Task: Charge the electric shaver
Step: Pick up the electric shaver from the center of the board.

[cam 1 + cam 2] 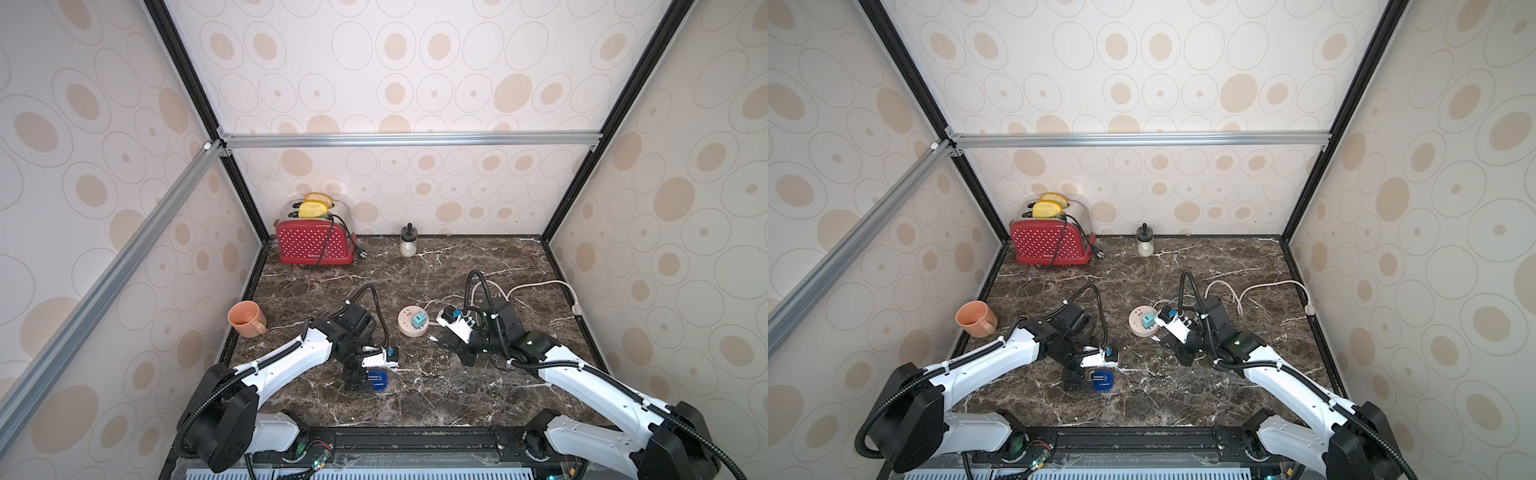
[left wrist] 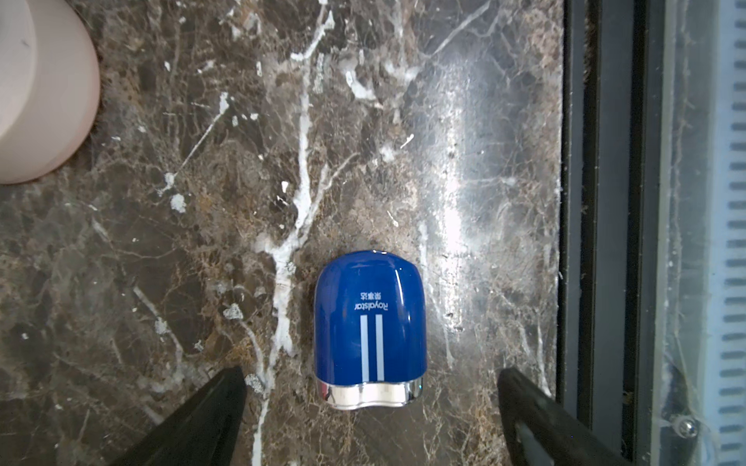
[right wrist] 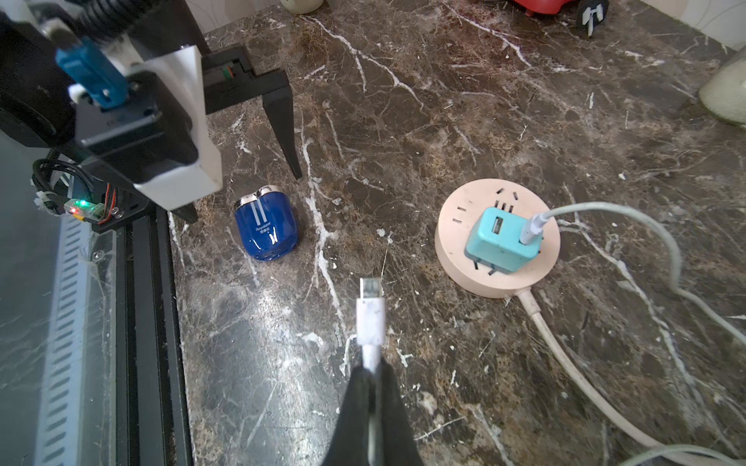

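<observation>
1. Bottom edge of both top views: left arm [image 1: 270, 370] and right arm [image 1: 590, 386], both reaching up-frame over the marble counter [image 1: 436, 399].
2. left gripper [image 2: 371, 375]: points down, jaws spread wide, one either side of the electric shaver [image 2: 369, 318]. There are gaps on both sides and no contact is seen.
3. The shaver lies flat on the counter, lower centre-left in both top views, near the front edge. Its silver end faces the gripper.
4. right gripper [image 3: 371, 369]: pressed together, pinching the white cable plug [image 3: 370, 314]. The metal tip sticks out past the fingertips and touches nothing. It is well apart from the shaver.
5. Round pink power strip [image 3: 456, 250], mid-frame in the top views, right of the shaver. A teal adapter [image 3: 502, 240] is plugged into it, with a pale cable [image 3: 537, 222] in the adapter.
6. Back left of the counter: red toaster [image 1: 311, 245] with bread in its slots. Small jar [image 1: 408, 241] to its right, orange mug [image 1: 246, 318] at the left edge.
</observation>
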Controlling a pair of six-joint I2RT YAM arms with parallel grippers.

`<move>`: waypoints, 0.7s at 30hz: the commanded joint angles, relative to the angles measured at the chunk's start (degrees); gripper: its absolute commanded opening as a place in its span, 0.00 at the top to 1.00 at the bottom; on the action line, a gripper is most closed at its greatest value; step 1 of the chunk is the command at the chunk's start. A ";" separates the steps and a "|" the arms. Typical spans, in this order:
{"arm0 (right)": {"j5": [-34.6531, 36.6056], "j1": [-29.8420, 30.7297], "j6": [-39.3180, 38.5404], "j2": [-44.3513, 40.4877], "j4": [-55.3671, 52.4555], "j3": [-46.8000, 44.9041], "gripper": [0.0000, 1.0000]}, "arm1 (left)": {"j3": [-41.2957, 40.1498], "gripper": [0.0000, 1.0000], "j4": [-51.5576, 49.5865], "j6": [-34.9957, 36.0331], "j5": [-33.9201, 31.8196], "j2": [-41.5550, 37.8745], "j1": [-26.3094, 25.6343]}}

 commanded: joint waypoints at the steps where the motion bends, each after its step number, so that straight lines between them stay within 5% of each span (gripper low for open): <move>1: -1.50 -0.94 -1.02 0.36 -0.11 0.44 1.00 | -1.64 0.01 2.29 0.14 -2.15 0.44 -0.56; 15: -1.01 -1.20 -0.10 -0.02 0.88 0.80 1.00 | -9.26 0.01 14.88 -2.01 -2.52 0.42 -0.59; 21: -0.43 -1.31 -0.45 -0.19 -0.06 1.30 1.00 | -8.75 0.11 15.10 -1.60 -3.01 3.55 -0.64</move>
